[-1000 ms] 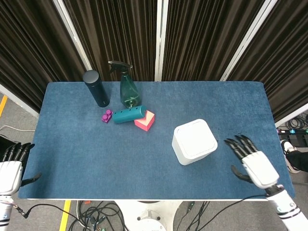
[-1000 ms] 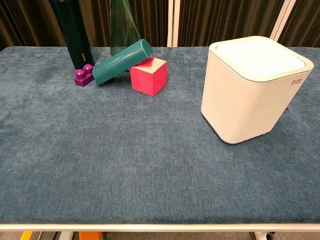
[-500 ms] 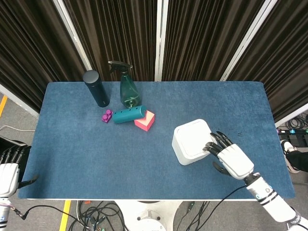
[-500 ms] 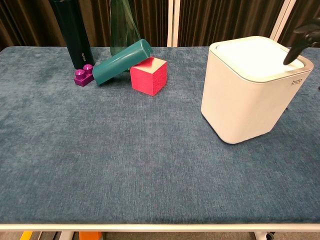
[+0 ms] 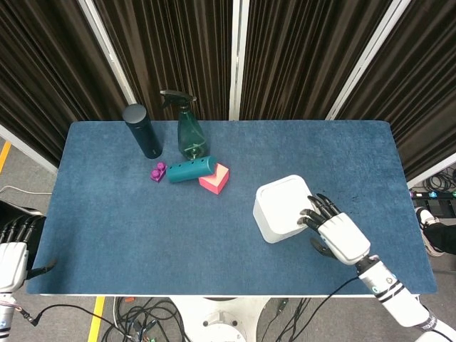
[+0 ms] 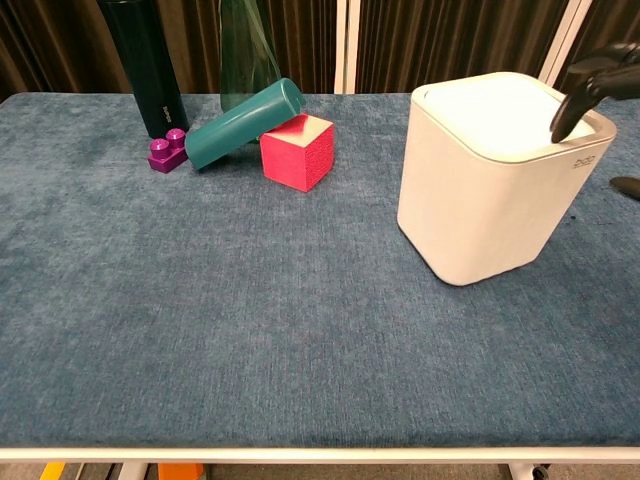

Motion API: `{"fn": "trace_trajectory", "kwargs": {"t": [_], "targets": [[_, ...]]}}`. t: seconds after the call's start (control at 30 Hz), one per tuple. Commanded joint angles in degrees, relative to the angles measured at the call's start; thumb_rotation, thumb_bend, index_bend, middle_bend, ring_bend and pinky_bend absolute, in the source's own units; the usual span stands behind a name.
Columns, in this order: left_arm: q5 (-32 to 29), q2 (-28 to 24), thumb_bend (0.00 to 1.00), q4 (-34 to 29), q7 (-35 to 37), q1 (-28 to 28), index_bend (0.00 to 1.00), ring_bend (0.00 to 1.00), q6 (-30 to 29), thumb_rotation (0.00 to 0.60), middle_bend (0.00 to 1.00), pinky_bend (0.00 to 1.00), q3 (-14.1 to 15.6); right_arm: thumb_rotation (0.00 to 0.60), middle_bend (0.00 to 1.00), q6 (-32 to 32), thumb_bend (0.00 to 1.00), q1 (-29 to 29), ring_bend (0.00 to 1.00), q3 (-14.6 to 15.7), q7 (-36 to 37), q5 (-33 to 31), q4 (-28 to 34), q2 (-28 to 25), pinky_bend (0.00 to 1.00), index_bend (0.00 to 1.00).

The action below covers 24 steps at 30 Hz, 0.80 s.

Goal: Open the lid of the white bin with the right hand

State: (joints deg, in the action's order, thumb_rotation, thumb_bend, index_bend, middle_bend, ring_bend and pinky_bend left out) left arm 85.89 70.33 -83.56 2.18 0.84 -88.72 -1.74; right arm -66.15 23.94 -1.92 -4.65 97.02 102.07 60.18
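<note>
My right hand (image 5: 340, 234) at near-right edge of white bin (image 5: 283, 209), dark fingertips (image 6: 568, 108) resting on closed lid (image 6: 498, 104), fingers spread. Chest view shows only those fingertips; head view shows whole hand, plus my left hand (image 5: 13, 255) off worktop (image 5: 128, 235), holding nothing. One bin, right of centre.

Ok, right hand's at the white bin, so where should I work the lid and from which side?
Judging by the views, go for the lid edge nearest the right hand, from above. The lid sits flush inside the white bin rim, so nothing protrudes to grab; the fingertips already touch there.
</note>
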Motion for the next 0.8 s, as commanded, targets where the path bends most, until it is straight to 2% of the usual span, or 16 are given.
{"fn": "trace_trajectory", "kwargs": {"t": [0.03, 0.1, 0.2, 0.47, 0.63, 0.8], "targets": [[0.19, -0.09, 0.0, -0.14, 0.02, 0.03, 0.16, 0.07, -0.16, 0.6, 0.13, 0.11, -0.05, 0.6, 0.23, -5.27, 0.32, -1.97, 0.0, -0.93, 1.36, 0.62, -0.37, -0.98, 0.0, 0.19], [0.35, -0.16, 0.0, -0.19, 0.0, 0.05, 0.16, 0.07, -0.27, 0.6, 0.13, 0.11, -0.06, 0.6, 0.15, -7.55, 0.32, -3.05, 0.0, -1.04, 1.91, 0.56, -0.39, -1.52, 0.0, 0.09], [0.5, -0.34, 0.0, -0.4, 0.02, 0.01, 0.16, 0.07, -0.39, 0.6, 0.13, 0.11, -0.03, 0.6, 0.07, -11.43, 0.32, -5.5, 0.0, -0.77, 2.74, 0.08, -0.87, -2.24, 0.0, 0.02], [0.54, -0.42, 0.0, -0.77, -0.07, -0.06, 0.16, 0.07, -0.28, 0.6, 0.13, 0.11, 0.12, 0.6, 0.01, -19.75, 0.32, -14.17, 0.0, 2.75, 6.01, -2.65, -5.39, -0.58, 0.0, 0.0], [0.7, -0.42, 0.0, -0.94, -0.31, 0.06, 0.16, 0.07, -0.35, 0.6, 0.13, 0.11, 0.02, 0.6, 0.03, -24.84, 0.32, -19.13, 0.0, 4.71, 7.65, -2.49, -8.42, 1.73, 0.0, 0.0], [1.05, -0.18, 0.0, -0.97, -0.3, 0.35, 0.16, 0.07, -0.21, 0.6, 0.13, 0.11, -0.01, 0.6, 0.04, -26.82, 0.32, -21.16, 0.0, 5.72, 9.31, -1.2, -10.29, 2.92, 0.0, 0.0]]}}
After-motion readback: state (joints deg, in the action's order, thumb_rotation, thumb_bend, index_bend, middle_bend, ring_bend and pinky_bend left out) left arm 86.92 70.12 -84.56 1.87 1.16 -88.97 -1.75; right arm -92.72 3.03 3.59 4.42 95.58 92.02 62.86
